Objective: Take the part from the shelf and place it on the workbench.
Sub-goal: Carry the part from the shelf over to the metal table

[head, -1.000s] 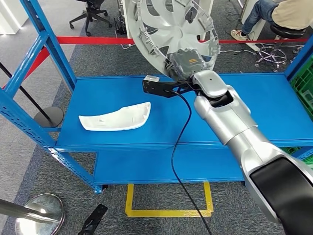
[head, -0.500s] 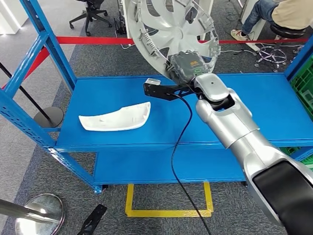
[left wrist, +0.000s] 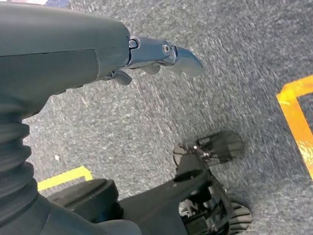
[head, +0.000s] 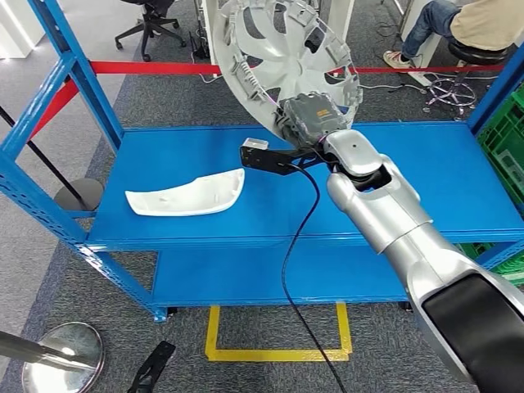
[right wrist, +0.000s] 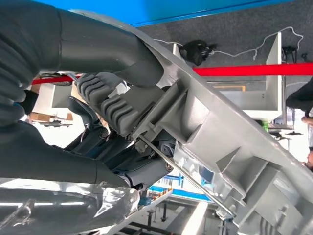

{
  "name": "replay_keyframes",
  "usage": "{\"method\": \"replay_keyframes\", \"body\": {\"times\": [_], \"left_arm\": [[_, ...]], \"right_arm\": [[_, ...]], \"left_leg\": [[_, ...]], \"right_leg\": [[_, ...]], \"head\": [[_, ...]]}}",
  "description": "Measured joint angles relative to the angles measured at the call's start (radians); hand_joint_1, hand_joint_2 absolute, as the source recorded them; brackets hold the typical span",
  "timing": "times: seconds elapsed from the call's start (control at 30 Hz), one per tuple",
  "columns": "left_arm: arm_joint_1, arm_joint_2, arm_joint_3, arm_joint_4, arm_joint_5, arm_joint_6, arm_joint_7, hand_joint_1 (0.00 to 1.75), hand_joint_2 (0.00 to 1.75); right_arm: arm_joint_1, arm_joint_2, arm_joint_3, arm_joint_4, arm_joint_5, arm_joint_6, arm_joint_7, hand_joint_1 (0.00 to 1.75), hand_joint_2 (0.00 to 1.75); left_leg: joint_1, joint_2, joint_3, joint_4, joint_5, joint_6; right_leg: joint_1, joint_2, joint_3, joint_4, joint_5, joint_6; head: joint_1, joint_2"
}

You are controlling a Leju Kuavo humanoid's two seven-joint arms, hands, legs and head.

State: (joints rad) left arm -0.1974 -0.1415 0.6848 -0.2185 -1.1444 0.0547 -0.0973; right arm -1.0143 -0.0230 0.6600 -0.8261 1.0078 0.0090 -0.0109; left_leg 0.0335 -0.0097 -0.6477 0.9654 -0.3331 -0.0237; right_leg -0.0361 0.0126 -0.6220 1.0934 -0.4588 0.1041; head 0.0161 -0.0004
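My right hand (head: 312, 115) grips the rim of a round silver wheel cover (head: 272, 49) and holds it tilted up above the blue shelf (head: 432, 164). In the right wrist view the thumb and fingers (right wrist: 110, 105) clamp the grey ribbed rim of the wheel cover (right wrist: 229, 147). A white curved trim part (head: 185, 195) lies flat on the left half of the shelf. My left hand (left wrist: 110, 54) hangs over the grey carpet with nothing in it, fingers extended.
Blue shelf uprights (head: 80, 78) slant at the left. A red barrier tape (head: 155, 67) runs behind the shelf. A green crate (head: 510, 143) sits at the right edge. A seated person (head: 463, 24) is at the far right. Yellow floor tape (head: 278, 352) marks the carpet below.
The whole picture has shifted slightly, so the camera moved. The right hand still holds the wheel cover, which sits in about the same place above the shelf.
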Motion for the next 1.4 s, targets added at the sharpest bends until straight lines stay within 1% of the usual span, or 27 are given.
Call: {"method": "replay_keyframes", "body": {"times": [0.07, 0.13, 0.2, 0.27, 0.33, 0.37, 0.4, 0.43, 0.53, 0.6, 0.67, 0.7, 0.77, 0.83, 0.87, 0.9, 0.93, 0.97, 1.03, 1.07, 1.13, 1.2, 1.23, 1.27, 1.33, 1.37, 1.4], "left_arm": [[-0.001, 0.003, 0.000, -0.001, 0.000, 0.000, 0.000, 0.00, 1.75], [0.001, 0.004, 0.000, -0.001, 0.000, 0.001, 0.000, 0.00, 1.75], [0.003, 0.004, 0.001, -0.001, -0.001, 0.001, 0.000, 0.00, 1.75], [0.001, 0.003, 0.001, -0.001, -0.001, 0.001, 0.000, 0.00, 1.75], [0.000, 0.003, 0.001, -0.001, -0.001, 0.001, 0.000, 0.00, 1.75], [0.000, 0.003, 0.001, -0.001, -0.001, 0.001, 0.000, 0.00, 1.75], [0.000, 0.003, 0.001, -0.001, -0.001, 0.001, 0.000, 0.00, 1.75], [-0.001, 0.003, 0.001, -0.001, -0.001, 0.001, 0.000, 0.00, 1.75], [-0.007, 0.003, 0.001, -0.001, -0.001, 0.001, 0.000, 0.00, 1.75], [-0.011, 0.003, 0.001, -0.001, -0.002, 0.002, 0.000, 0.00, 1.75], [-0.009, 0.002, 0.001, -0.001, -0.002, 0.002, 0.000, 0.00, 1.75], [-0.008, 0.002, 0.001, -0.001, -0.002, 0.002, 0.000, 0.00, 1.75], [-0.007, 0.002, 0.001, -0.001, -0.002, 0.002, 0.000, 0.00, 1.75], [-0.008, 0.001, 0.001, -0.001, -0.002, 0.002, 0.000, 0.00, 1.75], [-0.008, 0.001, 0.001, -0.001, -0.002, 0.002, 0.000, 0.00, 1.75], [-0.008, 0.000, 0.001, -0.001, -0.002, 0.002, 0.000, 0.00, 1.75], [-0.008, 0.000, 0.001, -0.001, -0.002, 0.001, 0.000, 0.00, 1.75], [-0.008, 0.000, 0.001, -0.001, -0.002, 0.001, 0.000, 0.00, 1.75], [-0.008, -0.001, 0.001, -0.001, -0.002, 0.001, 0.000, 0.00, 1.75], [-0.007, -0.001, 0.001, -0.001, -0.002, 0.001, 0.000, 0.00, 1.75], [-0.007, -0.001, 0.001, -0.001, -0.002, 0.001, 0.000, 0.00, 1.75], [-0.005, -0.001, 0.001, -0.001, -0.003, 0.000, 0.000, 0.00, 1.75], [-0.004, -0.001, 0.001, -0.001, -0.003, 0.000, 0.000, 0.00, 1.75], [-0.004, -0.001, 0.001, -0.001, -0.004, 0.000, 0.000, 0.00, 1.75], [-0.004, -0.001, 0.001, -0.001, -0.005, 0.000, 0.000, 0.00, 1.75], [-0.005, -0.001, 0.001, -0.001, -0.005, 0.000, 0.000, 0.00, 1.75], [-0.005, -0.001, 0.001, -0.001, -0.005, 0.000, 0.000, 0.00, 1.75]], "right_arm": [[0.000, 0.000, 0.001, -0.002, 0.000, -0.001, -0.001, 1.75, 1.75], [0.001, -0.001, 0.002, -0.003, -0.001, -0.002, -0.001, 1.75, 1.75], [0.001, -0.002, 0.002, -0.004, -0.003, -0.002, 0.000, 1.75, 1.75], [-0.001, -0.002, 0.002, -0.006, -0.004, -0.002, 0.001, 1.75, 1.75], [0.000, -0.002, 0.001, -0.006, -0.005, -0.002, 0.001, 1.75, 1.75], [0.000, -0.002, 0.002, -0.006, -0.006, -0.002, 0.001, 1.75, 1.75], [0.001, -0.002, 0.002, -0.006, -0.006, -0.002, 0.000, 1.75, 1.75], [0.001, -0.002, 0.002, -0.006, -0.006, -0.002, 0.000, 1.75, 1.75], [0.001, -0.002, 0.001, -0.010, -0.007, -0.002, 0.000, 1.75, 1.75], [0.000, -0.003, 0.000, -0.014, -0.007, -0.003, 0.000, 1.75, 1.75], [0.000, -0.005, 0.001, -0.014, -0.008, -0.003, 0.000, 1.75, 1.75], [0.000, -0.006, 0.001, -0.014, -0.009, -0.003, 0.000, 1.75, 1.75], [0.001, -0.008, 0.000, -0.014, -0.010, -0.003, -0.001, 1.75, 1.75], [0.001, -0.009, 0.001, -0.014, -0.010, -0.003, -0.002, 1.75, 1.75], [0.001, -0.009, 0.001, -0.014, -0.010, -0.003, -0.002, 1.75, 1.75], [0.001, -0.009, 0.002, -0.014, -0.010, -0.003, -0.003, 1.75, 1.75], [0.002, -0.009, 0.002, -0.014, -0.010, -0.003, -0.003, 1.75, 1.75], [0.002, -0.009, 0.002, -0.014, -0.010, -0.003, -0.003, 1.75, 1.75], [0.000, -0.009, 0.001, -0.017, -0.011, -0.004, -0.003, 1.75, 1.75], [-0.001, -0.009, 0.001, -0.019, -0.011, -0.004, -0.003, 1.75, 1.75], [-0.002, -0.008, 0.000, -0.022, -0.012, -0.006, -0.003, 1.75, 1.75], [-0.004, -0.008, 0.000, -0.022, -0.013, -0.009, -0.003, 1.75, 1.75], [-0.004, -0.008, 0.001, -0.022, -0.014, -0.011, -0.003, 1.75, 1.75], [-0.005, -0.008, 0.000, -0.022, -0.015, -0.011, -0.003, 1.75, 1.75], [-0.007, -0.007, 0.000, -0.022, -0.017, -0.012, -0.003, 1.75, 1.75], [-0.008, -0.007, 0.000, -0.022, -0.017, -0.012, -0.003, 1.75, 1.75], [-0.008, -0.007, 0.000, -0.022, -0.017, -0.012, -0.003, 1.75, 1.75]], "left_leg": [[0.002, -0.003, -0.018, 0.021, 0.002, -0.017], [0.001, -0.005, -0.030, 0.022, 0.015, -0.028], [0.002, -0.001, -0.046, 0.035, -0.002, -0.034], [0.000, 0.002, -0.079, 0.123, -0.075, -0.036], [-0.003, 0.002, -0.121, 0.266, -0.159, -0.033], [-0.005, 0.002, -0.130, 0.316, -0.183, -0.030], [-0.007, 0.002, -0.122, 0.329, -0.189, -0.026], [-0.010, 0.002, -0.094, 0.302, -0.179, -0.019], [-0.022, 0.003, 0.037, 0.115, -0.139, 0.000], [-0.028, 0.001, 0.063, 0.059, -0.134, 0.004], [-0.029, -0.001, 0.054, 0.052, -0.116, 0.011], [-0.028, 0.000, 0.048, 0.048, -0.105, 0.018], [-0.026, 0.002, 0.034, 0.042, -0.082, 0.031], [-0.028, 0.003, 0.013, 0.042, -0.064, 0.038], [-0.029, 0.003, 0.001, 0.042, -0.054, 0.039], [-0.030, 0.003, -0.012, 0.042, -0.044, 0.040], [-0.031, 0.003, -0.024, 0.043, -0.034, 0.040], [-0.031, 0.002, -0.035, 0.043, -0.024, 0.039], [-0.033, -0.001, -0.055, 0.044, -0.005, 0.033], [-0.033, -0.001, -0.060, 0.043, 0.006, 0.028], [-0.033, -0.002, -0.066, 0.036, 0.027, 0.015], [-0.033, -0.002, -0.072, 0.029, 0.033, 0.004], [-0.033, -0.002, -0.080, 0.043, 0.010, -0.003], [-0.032, -0.001, -0.093, 0.078, -0.033, -0.009], [-0.028, 0.000, -0.126, 0.208, -0.139, -0.021], [-0.025, 0.001, -0.137, 0.274, -0.170, -0.026], [-0.023, 0.001, -0.138, 0.319, -0.177, -0.030]], "right_leg": [[-0.002, 0.011, 0.024, -0.055, 0.016, -0.009], [0.001, 0.016, 0.006, -0.042, 0.023, -0.036], [0.001, 0.015, -0.013, -0.036, 0.034, -0.058], [0.001, 0.014, -0.028, -0.037, 0.048, -0.074], [0.006, 0.013, -0.042, -0.038, 0.061, -0.081], [0.008, 0.013, -0.050, -0.038, 0.067, -0.083], [0.011, 0.012, -0.058, -0.038, 0.074, -0.084], [0.013, 0.012, -0.065, -0.038, 0.081, -0.084], [0.017, 0.011, -0.083, -0.038, 0.101, -0.075], [0.018, 0.008, -0.090, -0.045, 0.117, -0.063], [0.015, 0.004, -0.093, -0.058, 0.132, -0.050], [0.014, 0.002, -0.098, -0.055, 0.124, -0.045], [0.015, -0.002, -0.121, 0.012, 0.053, -0.039], [0.017, -0.004, -0.153, 0.147, -0.044, -0.035], [0.018, -0.004, -0.159, 0.202, -0.069, -0.034], [0.019, -0.004, -0.152, 0.229, -0.074, -0.034], [0.021, -0.004, -0.126, 0.221, -0.061, -0.037], [0.023, -0.004, -0.083, 0.177, -0.040, -0.041], [0.029, -0.004, 0.019, 0.040, -0.030, -0.052], [0.032, -0.004, 0.053, -0.012, -0.034, -0.056], [0.037, -0.003, 0.071, -0.053, -0.037, -0.064], [0.032, -0.004, 0.057, -0.060, -0.014, -0.077], [0.028, -0.005, 0.049, -0.065, 0.000, -0.083], [0.024, -0.007, 0.038, -0.070, 0.014, -0.088], [0.021, -0.008, 0.012, -0.073, 0.040, -0.091], [0.020, -0.008, -0.002, -0.073, 0.052, -0.090], [0.019, -0.008, -0.017, -0.072, 0.064, -0.088]], "head": [[0.000, 0.000], [-0.004, 0.000], [-0.006, 0.000], [-0.009, 0.000], [-0.010, 0.000], [-0.010, 0.000], [-0.011, 0.000], [-0.011, 0.000], [-0.011, 0.000], [-0.011, 0.000], [-0.010, 0.000], [-0.010, 0.000], [-0.008, 0.000], [-0.006, 0.000], [-0.006, 0.000], [-0.006, 0.000], [-0.006, 0.000], [-0.006, 0.000], [-0.007, 0.000], [-0.007, 0.000], [-0.003, 0.000], [0.000, 0.000], [-0.001, 0.000], [-0.003, 0.000], [-0.007, 0.000], [-0.007, 0.000], [-0.007, 0.000]]}}
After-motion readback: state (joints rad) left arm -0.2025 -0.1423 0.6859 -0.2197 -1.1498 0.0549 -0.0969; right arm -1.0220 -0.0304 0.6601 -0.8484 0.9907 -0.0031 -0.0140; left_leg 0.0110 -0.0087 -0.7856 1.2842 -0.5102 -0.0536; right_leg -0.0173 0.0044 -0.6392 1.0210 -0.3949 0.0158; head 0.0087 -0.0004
